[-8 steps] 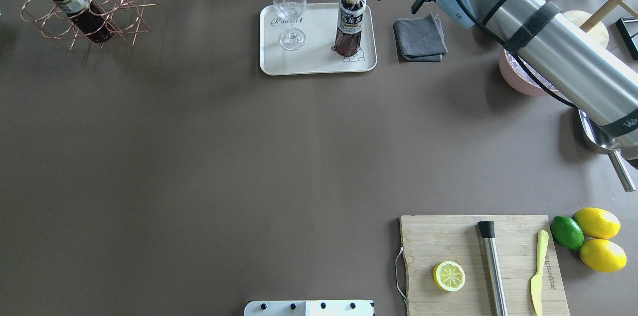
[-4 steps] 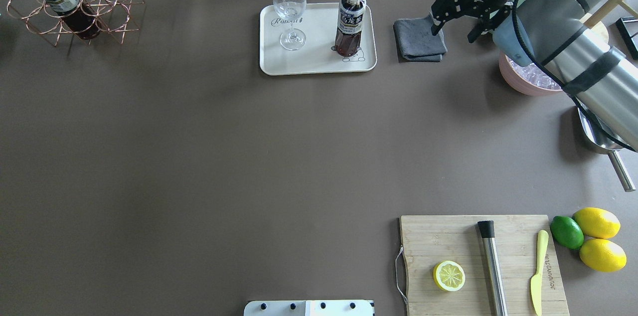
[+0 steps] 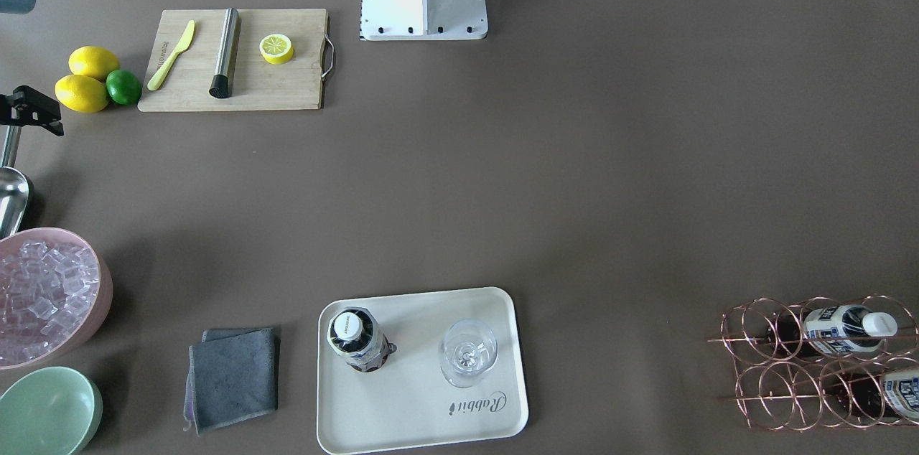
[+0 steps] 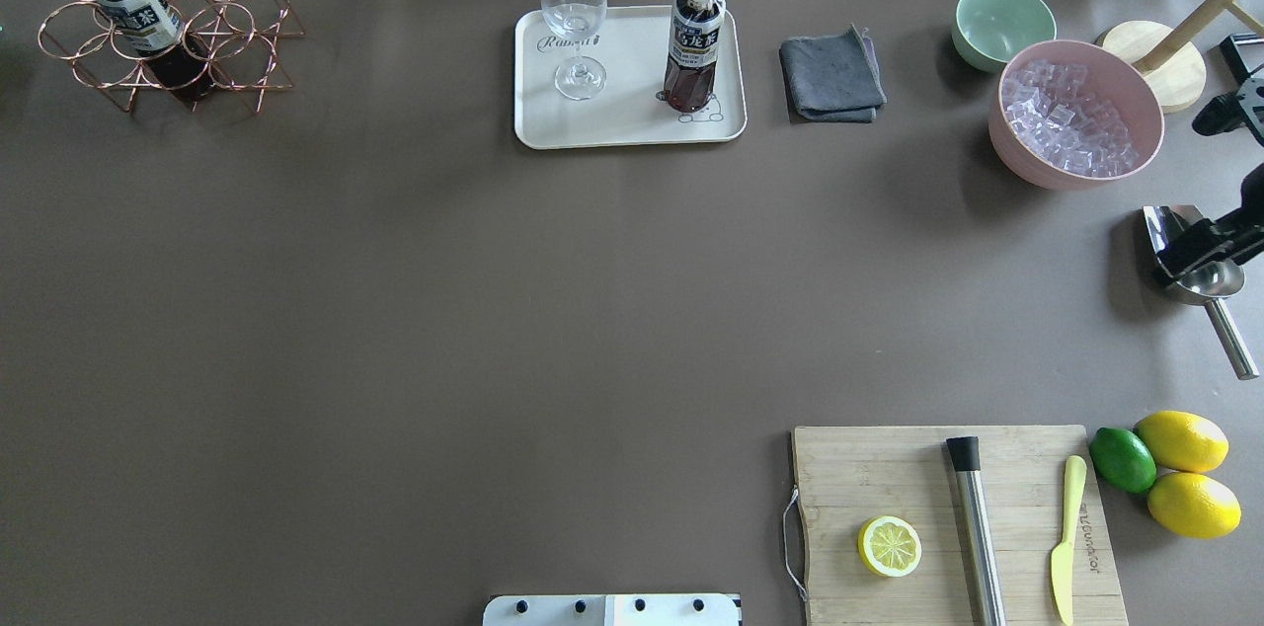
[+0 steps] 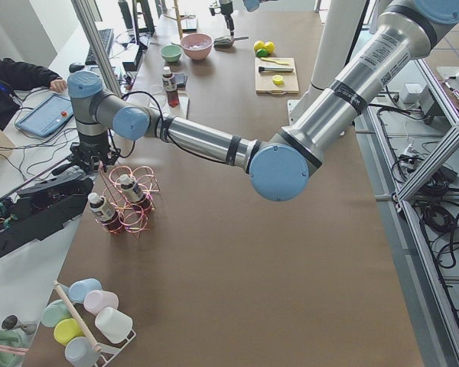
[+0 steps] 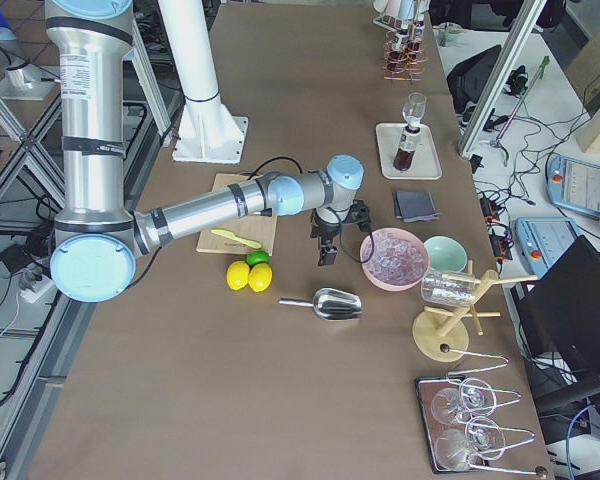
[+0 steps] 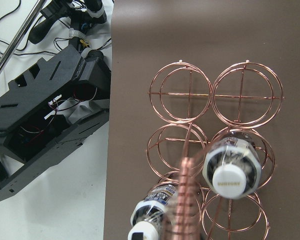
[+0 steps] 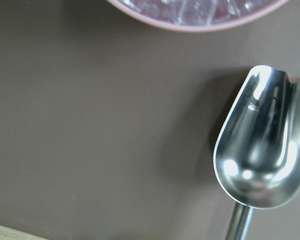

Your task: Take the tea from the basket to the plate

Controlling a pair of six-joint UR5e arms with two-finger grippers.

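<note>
**Right gripper** (image 4: 1180, 195): cut by the overhead view's edge at 3 o'clock. Only two dark fingers (image 4: 1210, 246) show, well apart.

**Left gripper** (image 5: 92, 163): small and dark in the exterior left view. How the jaws stand is unreadable.

**Basket** (image 7: 180, 93): in the left wrist view a blurred copper wire (image 7: 185, 200) at 6 o'clock covers part of one tea bottle (image 7: 150, 215). That bottle is itself cut by the bottom edge.

**Scoop** (image 8: 260, 150): handle cut at 6 o'clock of the right wrist view.
</note>
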